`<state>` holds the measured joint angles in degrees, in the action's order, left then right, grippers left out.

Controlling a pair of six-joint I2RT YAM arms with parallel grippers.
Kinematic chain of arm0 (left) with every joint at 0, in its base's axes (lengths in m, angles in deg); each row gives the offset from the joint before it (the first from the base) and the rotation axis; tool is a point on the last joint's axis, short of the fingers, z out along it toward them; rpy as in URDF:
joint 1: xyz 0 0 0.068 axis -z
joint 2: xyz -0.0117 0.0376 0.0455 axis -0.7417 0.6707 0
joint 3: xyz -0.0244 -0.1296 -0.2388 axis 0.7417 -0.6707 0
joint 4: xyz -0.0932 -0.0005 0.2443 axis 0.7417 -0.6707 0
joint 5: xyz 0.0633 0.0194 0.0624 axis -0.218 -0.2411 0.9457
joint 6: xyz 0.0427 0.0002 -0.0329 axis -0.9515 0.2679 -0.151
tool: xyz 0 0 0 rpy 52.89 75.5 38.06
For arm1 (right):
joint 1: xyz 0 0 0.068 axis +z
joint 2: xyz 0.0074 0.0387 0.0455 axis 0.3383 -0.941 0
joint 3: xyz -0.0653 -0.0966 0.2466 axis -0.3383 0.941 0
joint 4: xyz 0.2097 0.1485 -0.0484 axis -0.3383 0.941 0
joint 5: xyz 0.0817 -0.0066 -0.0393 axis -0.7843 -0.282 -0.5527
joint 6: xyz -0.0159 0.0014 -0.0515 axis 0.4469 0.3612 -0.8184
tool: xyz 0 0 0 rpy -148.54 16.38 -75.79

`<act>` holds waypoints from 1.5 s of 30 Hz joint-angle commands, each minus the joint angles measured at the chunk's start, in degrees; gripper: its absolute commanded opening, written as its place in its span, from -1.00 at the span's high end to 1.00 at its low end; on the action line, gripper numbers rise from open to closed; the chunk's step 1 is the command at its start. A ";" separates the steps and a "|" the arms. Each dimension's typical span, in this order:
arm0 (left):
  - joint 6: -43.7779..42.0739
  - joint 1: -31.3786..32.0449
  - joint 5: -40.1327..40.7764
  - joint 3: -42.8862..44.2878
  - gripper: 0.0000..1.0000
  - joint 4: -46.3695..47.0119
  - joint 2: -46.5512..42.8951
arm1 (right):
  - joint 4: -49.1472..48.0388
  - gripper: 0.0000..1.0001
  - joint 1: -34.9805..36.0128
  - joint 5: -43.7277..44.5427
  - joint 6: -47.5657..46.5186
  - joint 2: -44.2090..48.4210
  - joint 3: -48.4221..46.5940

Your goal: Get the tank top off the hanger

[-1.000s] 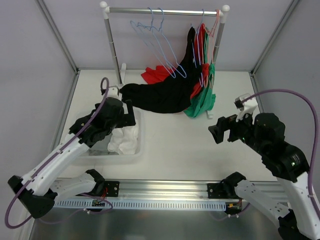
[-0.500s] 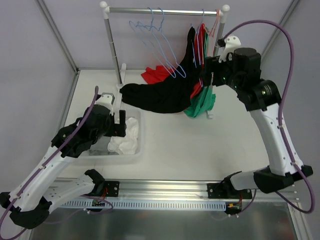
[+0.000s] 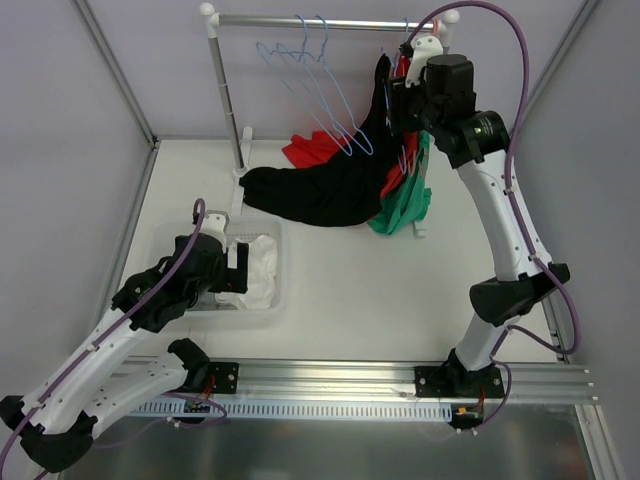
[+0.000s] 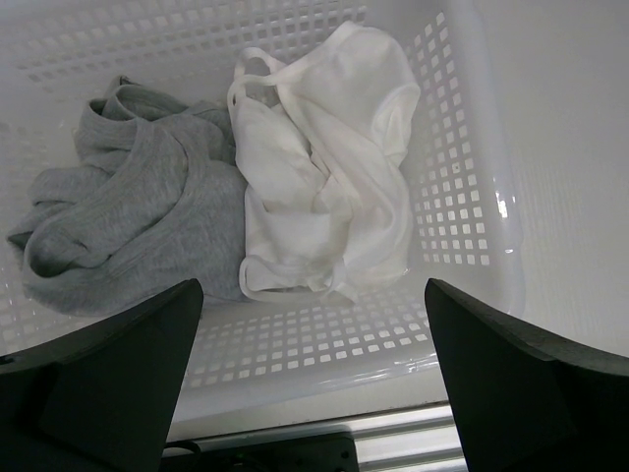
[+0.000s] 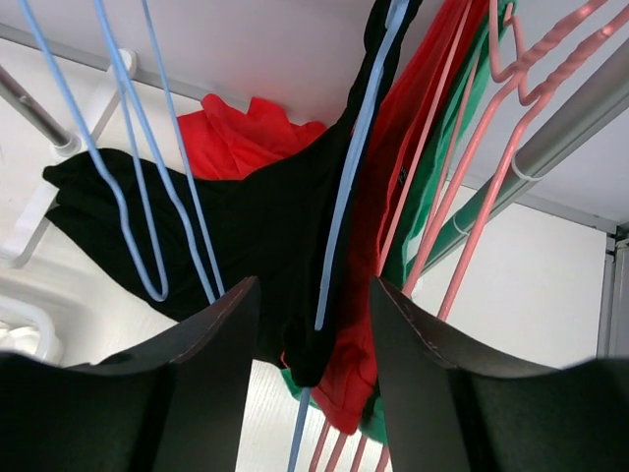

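I judge the job barely begun. The black tank top (image 3: pixel 320 195) hangs on the blue hanger (image 5: pixel 359 147) at the right end of the rail (image 3: pixel 300 21), its body trailing down left toward the worktop (image 3: pixel 340 290). My right fingers (image 5: pixel 211 383) are parted around that hanger's wire and grip nothing. The left fingers (image 4: pixel 108 383) are spread wide and empty over the basket (image 4: pixel 462 197). Since a second ago the right arm has climbed from near right up to the rail, and the left has drawn back nearer.

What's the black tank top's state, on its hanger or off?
On: the black tank top hangs from a blue hanger on the rail, its body trailing down-left.
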<state>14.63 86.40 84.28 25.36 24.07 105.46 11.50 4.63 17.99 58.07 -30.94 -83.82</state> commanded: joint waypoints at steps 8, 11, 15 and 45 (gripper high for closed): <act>-0.39 -0.38 -0.09 -0.73 -0.97 1.93 2.99 | -3.14 0.31 -1.64 0.62 0.50 -4.89 -1.70; -0.56 -0.38 -0.27 -0.73 -0.97 1.93 3.70 | -3.76 0.45 -1.64 1.06 1.03 -4.98 -1.26; -0.56 -0.38 -0.36 -0.82 -0.97 1.93 3.79 | -4.63 0.66 -1.64 1.68 2.17 -4.45 -0.56; -0.65 -0.38 -0.36 -0.82 -0.97 1.93 2.82 | -11.85 0.99 -1.64 -6.41 8.50 13.73 9.63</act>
<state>14.61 86.40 83.80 24.77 25.21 108.87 4.40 3.18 13.10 65.56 -22.81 -75.87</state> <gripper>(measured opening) 0.987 0.051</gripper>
